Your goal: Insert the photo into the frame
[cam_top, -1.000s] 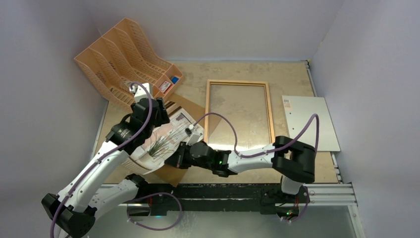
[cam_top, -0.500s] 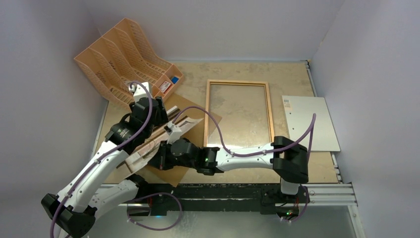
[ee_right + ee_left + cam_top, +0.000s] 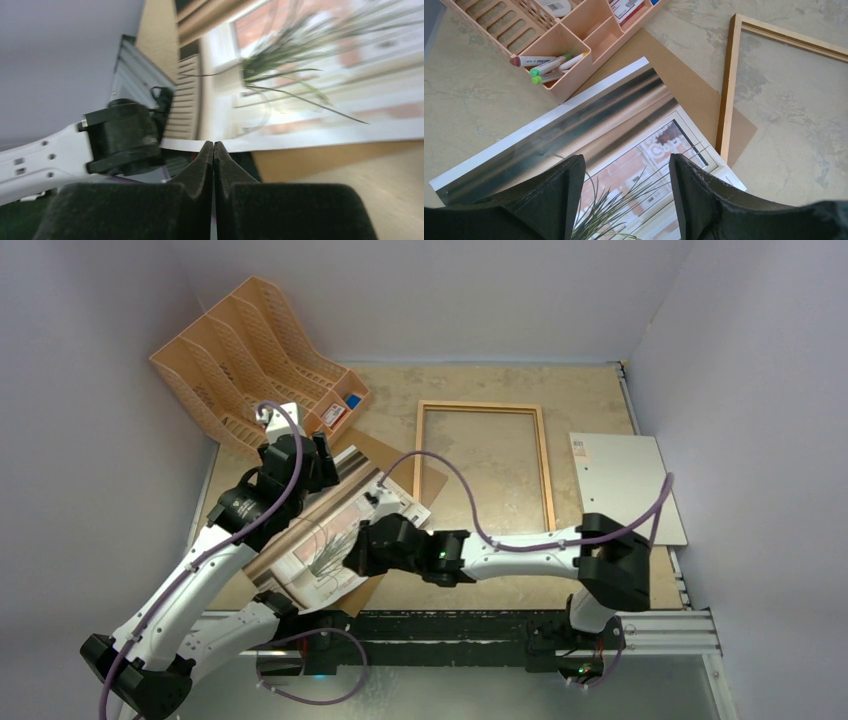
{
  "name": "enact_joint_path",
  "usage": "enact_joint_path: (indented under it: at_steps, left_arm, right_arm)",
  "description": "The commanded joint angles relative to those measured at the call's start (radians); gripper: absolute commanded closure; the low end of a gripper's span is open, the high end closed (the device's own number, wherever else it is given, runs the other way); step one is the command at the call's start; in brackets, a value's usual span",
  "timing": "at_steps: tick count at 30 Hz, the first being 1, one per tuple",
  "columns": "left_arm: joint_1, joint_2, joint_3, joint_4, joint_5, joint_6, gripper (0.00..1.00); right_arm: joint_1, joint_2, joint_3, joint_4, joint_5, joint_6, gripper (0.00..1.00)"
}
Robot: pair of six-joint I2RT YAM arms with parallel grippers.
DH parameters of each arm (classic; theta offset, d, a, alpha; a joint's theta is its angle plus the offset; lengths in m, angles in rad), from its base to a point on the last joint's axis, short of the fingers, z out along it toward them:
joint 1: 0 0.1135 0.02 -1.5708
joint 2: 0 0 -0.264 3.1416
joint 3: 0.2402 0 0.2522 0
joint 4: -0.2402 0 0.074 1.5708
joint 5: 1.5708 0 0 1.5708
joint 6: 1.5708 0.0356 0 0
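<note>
Count: I see one photo and one frame.
Photo: face up on the brown panel, left of the frame, long axis running near-left to far-right.
Right fingers: shut and empty above the photo's edge.
Left fingers: spread above it, empty.

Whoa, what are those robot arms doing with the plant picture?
They are working on getting the photo into the frame. The right gripper is shut and empty above one edge of the photo, which faces picture side up, partly over a brown board. The left gripper hangs open above it, holding nothing. The frame lies empty on the table, further right in the top view, so the photo is not in it yet.
</note>
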Motion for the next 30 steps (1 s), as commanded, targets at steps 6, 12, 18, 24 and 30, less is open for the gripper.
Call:
enact_joint_path:
  at_steps: [6,12,18,24,30]
  left_arm:
    - [0.002,-0.001,-0.017,0.049,0.054,-0.004,0.35]
    - [0.002,0.003,-0.011,0.043,0.055,-0.001,0.35]
    - [0.002,0.005,-0.018,0.052,0.062,-0.005,0.35]
    - [0.002,0.010,-0.029,0.057,0.071,-0.005,0.35]
    - [0.002,0.005,-0.042,0.065,0.074,-0.007,0.35]
  right_arm:
    - [-0.108,-0.142,-0.257,-0.062,0.023,0.140,0.55]
    - [-0.167,-0.160,-0.306,-0.106,0.095,0.229,0.42]
    - [-0.184,-0.109,-0.288,-0.078,0.113,0.260,0.41]
    - [-0.188,-0.034,-0.246,-0.090,0.135,0.292,0.44]
    - [-0.188,-0.008,-0.226,-0.096,0.157,0.317,0.45]
